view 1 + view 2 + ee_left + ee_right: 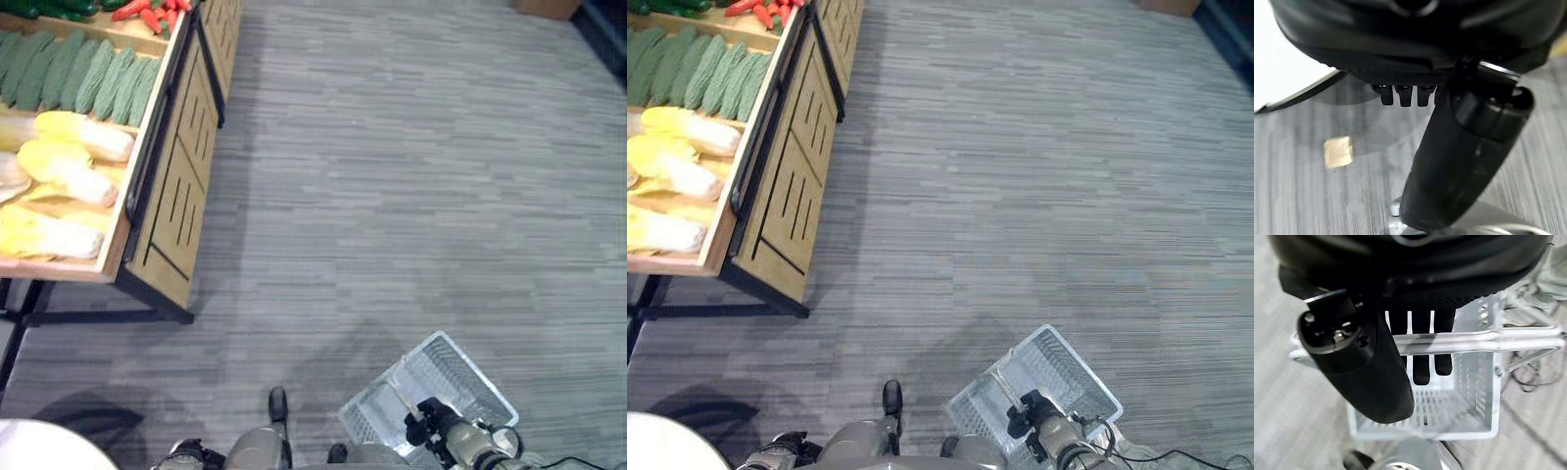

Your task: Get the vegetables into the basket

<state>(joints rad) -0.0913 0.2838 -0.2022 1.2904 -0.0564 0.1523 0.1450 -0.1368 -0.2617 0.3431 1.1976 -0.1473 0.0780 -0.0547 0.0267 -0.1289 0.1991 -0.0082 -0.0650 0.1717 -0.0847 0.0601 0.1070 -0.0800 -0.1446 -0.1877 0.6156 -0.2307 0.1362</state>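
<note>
A: Right hand (1400,333) first. Fingers (1420,367) are curled over the handle (1474,340) of the white wire basket (1469,431), thumb closing from the near side. So it is clamped on the handle, and the basket hangs below the palm with nothing in it.

B: And the left hand (1464,161)?

A: Low beside the body, holding nothing. Fingers look spread open, thumb standing out. I read it as open and empty.

B: The vegetables?

A: Well apart from both hands, ahead and off to the left hand's side. A wooden produce stand (162,230) holds pale yellow cabbages (69,171), nearest. Beyond those is a row of green bitter gourds (83,73), then red peppers (147,12) at the far end. Grey carpet floor (411,176) lies between.

B: Then the step is the approach?

A: My judgement, yes. Keep the handle grip firm and the basket level while walking. Stop with the stand on the left hand's side, so the free hand can reach the cabbages. Bring the basket in just beside the stand's edge, not bumping it.
</note>
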